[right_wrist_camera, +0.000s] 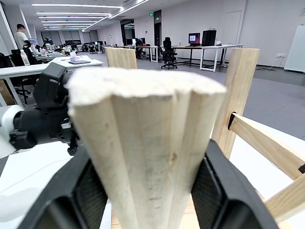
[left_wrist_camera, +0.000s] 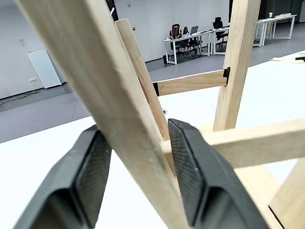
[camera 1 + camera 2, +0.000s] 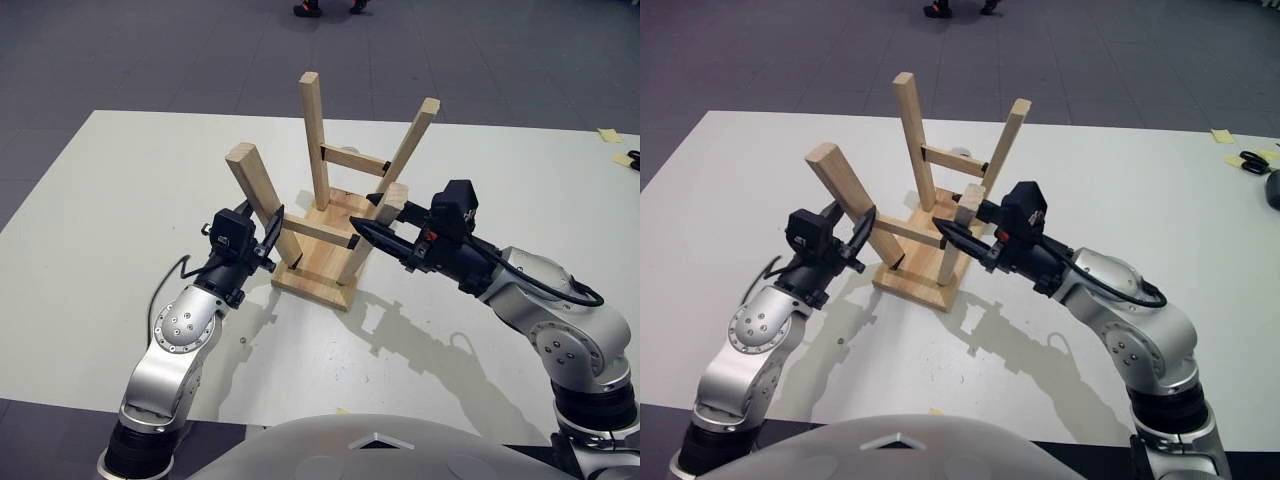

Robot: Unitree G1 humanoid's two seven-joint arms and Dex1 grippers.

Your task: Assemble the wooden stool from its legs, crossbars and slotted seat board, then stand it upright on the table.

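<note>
Here left jaws clamp the near-left leg [image 3: 252, 175], right jaws the near-right leg [image 1: 147, 143], a crossbar [image 3: 318, 232] between them.

Stool [image 3: 316, 140] of pale matt wood, rough at one cut end; fingers [image 2: 93, 176] ribbed black plastic; table [image 3: 120, 200] smooth.

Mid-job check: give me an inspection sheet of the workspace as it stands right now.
Surface: white table, a few small specks near the front.
Job's things: stool upside down, seat board flat on the table, four legs up, crossbars fitted between legs.
Clutter: yellow notes and a small dark item at the far right edge.
Grippers: left gripper shut on near-left leg; right gripper shut on near-right leg.
Cables: left arm's cable and right arm's cable loop beside the forearms.
Surroundings: grey floor; office desks beyond.
</note>
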